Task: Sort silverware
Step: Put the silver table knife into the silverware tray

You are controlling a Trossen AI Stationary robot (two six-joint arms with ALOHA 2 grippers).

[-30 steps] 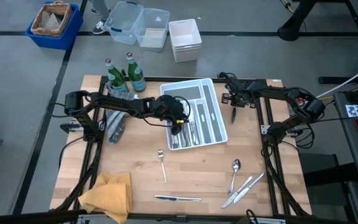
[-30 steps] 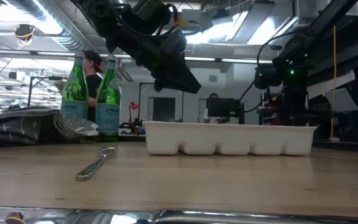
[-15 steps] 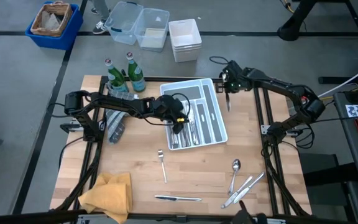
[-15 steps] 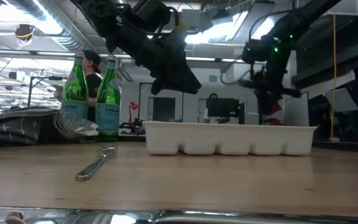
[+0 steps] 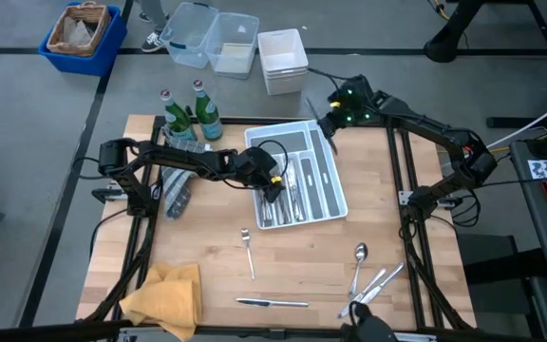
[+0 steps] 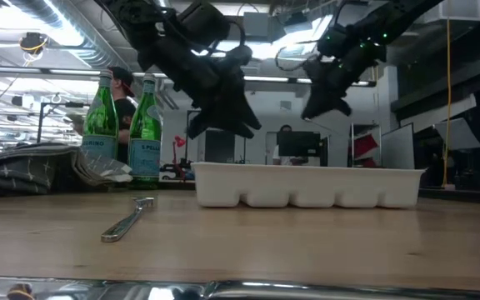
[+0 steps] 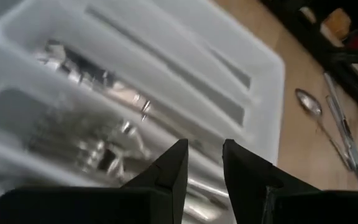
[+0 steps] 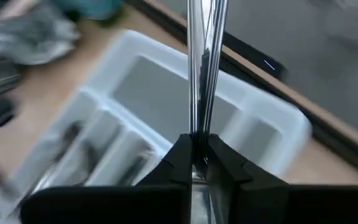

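The white compartmented tray (image 5: 339, 203) stands mid-table with several pieces of silverware (image 5: 288, 195) lying in its compartments. My left gripper (image 5: 272, 186) hovers just above the tray's near left part, its fingers a little apart and empty (image 7: 204, 168). My right gripper (image 5: 329, 120) is raised over the tray's far right corner, shut on one slim silver piece (image 8: 204, 68); I cannot tell which kind it is. More silverware lies flat on the table: a fork (image 5: 248, 252), a knife (image 5: 272, 303), a spoon (image 5: 359, 262) and two more pieces (image 5: 374, 289). My right gripper pinches the slim silver piece between its two fingers near its middle (image 8: 199, 132). The piece lies crosswise to the fingers, sticking out on both sides. It is lifted clear, above the tray.
Two green bottles (image 5: 194, 116) stand at the far left, with a grey cloth (image 5: 177, 190) beside the tray's left side. A yellow cloth (image 5: 167, 296) lies at the near left corner. In the low view the fork (image 6: 127, 221) lies in front of the tray (image 6: 307, 187).
My right gripper has gone up and toward the table's far left, from right of the tray to above its far right corner, turning as it went with the silver piece still held. My left gripper has dipped slightly and turned in place over the tray.
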